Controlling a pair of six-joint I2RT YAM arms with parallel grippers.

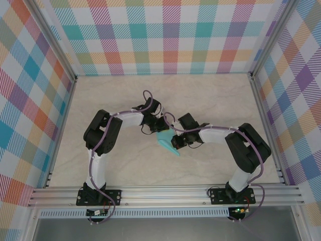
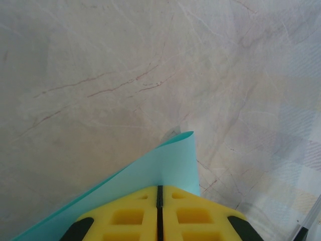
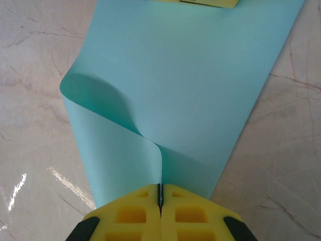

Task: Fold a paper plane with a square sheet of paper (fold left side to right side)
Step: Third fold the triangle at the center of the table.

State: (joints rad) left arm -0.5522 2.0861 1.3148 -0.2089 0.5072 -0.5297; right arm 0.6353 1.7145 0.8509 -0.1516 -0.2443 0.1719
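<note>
The square sheet of paper [image 1: 166, 142] is plain turquoise and lies between both grippers at the table's middle. My left gripper [image 2: 159, 190] is shut on one edge, and the sheet [image 2: 165, 163] rises past its yellow fingers [image 2: 125, 216]. My right gripper [image 3: 160, 190] is shut on the opposite edge. There the sheet [image 3: 195, 75] bends over in a loose curl on its left side, with no sharp crease. The left gripper's yellow fingertips [image 3: 200, 2] show at the sheet's far end. In the top view the left gripper [image 1: 161, 125] and right gripper [image 1: 175, 142] sit close together. The paper plane is not folded yet.
The pale marble table [image 1: 110, 95] lies under the sheet. Plaid walls [image 1: 165, 35] and aluminium frame posts [image 1: 67, 75] close in the back and both sides. A rail [image 1: 165, 193] runs along the near edge by the arm bases.
</note>
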